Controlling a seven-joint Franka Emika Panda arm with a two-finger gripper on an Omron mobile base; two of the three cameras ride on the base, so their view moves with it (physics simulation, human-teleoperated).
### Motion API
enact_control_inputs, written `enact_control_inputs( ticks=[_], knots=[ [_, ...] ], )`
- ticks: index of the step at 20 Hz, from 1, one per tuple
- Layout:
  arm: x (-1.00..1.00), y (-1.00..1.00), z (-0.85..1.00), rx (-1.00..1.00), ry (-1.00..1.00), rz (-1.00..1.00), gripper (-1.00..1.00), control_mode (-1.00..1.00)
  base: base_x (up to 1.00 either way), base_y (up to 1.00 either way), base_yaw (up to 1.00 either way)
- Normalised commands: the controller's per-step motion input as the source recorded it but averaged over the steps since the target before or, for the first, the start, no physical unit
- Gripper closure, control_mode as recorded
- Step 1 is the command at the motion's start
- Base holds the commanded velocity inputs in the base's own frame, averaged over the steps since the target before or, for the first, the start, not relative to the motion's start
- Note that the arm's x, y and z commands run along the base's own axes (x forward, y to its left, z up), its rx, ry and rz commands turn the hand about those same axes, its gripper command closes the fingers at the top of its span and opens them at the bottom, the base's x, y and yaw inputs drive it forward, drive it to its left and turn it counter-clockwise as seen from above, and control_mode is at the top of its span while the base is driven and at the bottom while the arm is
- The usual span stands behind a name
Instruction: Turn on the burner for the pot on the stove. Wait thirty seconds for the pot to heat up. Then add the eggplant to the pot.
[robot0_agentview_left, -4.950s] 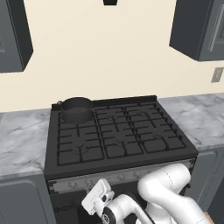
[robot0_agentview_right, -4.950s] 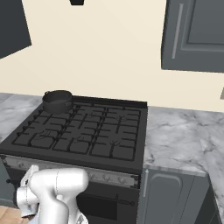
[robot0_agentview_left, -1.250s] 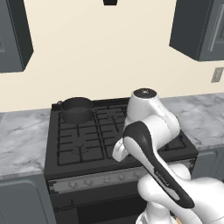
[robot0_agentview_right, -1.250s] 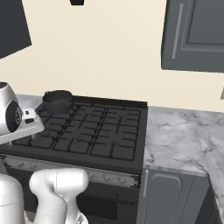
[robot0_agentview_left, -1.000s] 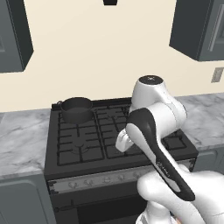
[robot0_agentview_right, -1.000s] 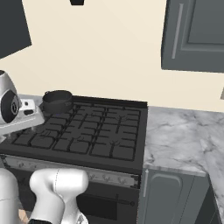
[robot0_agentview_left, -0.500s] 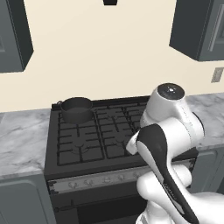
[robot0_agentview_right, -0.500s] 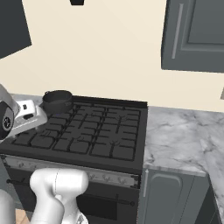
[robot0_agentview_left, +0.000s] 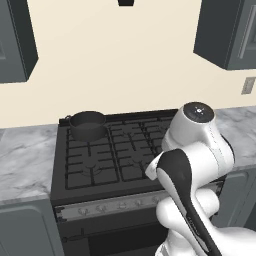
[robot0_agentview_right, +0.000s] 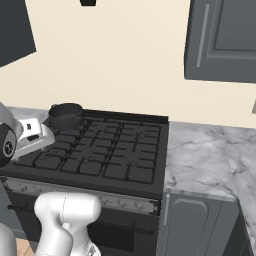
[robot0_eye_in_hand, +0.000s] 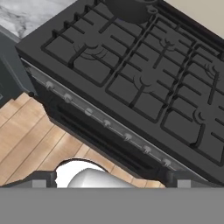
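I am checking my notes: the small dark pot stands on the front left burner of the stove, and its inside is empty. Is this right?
Not quite. The pot stands on the back left burner of the stove, against the wall, as the left base view shows. It does look empty.

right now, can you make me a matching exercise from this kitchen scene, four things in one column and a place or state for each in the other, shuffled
Things:
1. pot
2. knobs
3. gripper
4. counter

Places or states:
A. along the silver strip on the stove's front
B. marble grey, on both sides of the stove
C. on the back left burner
D. open, holding nothing, above the floor in front of the stove

Pairs: 1-C, 2-A, 3-D, 4-B
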Motion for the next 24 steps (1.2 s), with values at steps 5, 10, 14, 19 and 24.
enact_control_inputs(
  ticks=[5, 10, 14, 19, 24],
  knots=[
    [0.00, 0.00, 0.00, 0.00, 0.00, 0.00, -1.00, -1.00, 0.00, 0.00, 0.00],
    [0.00, 0.00, 0.00, 0.00, 0.00, 0.00, -1.00, -1.00, 0.00, 0.00, 0.00],
    [0.00, 0.00, 0.00, 0.00, 0.00, 0.00, -1.00, -1.00, 0.00, 0.00, 0.00],
    [0.00, 0.00, 0.00, 0.00, 0.00, 0.00, -1.00, -1.00, 0.00, 0.00, 0.00],
    [0.00, 0.00, 0.00, 0.00, 0.00, 0.00, -1.00, -1.00, 0.00, 0.00, 0.00]
  ],
)
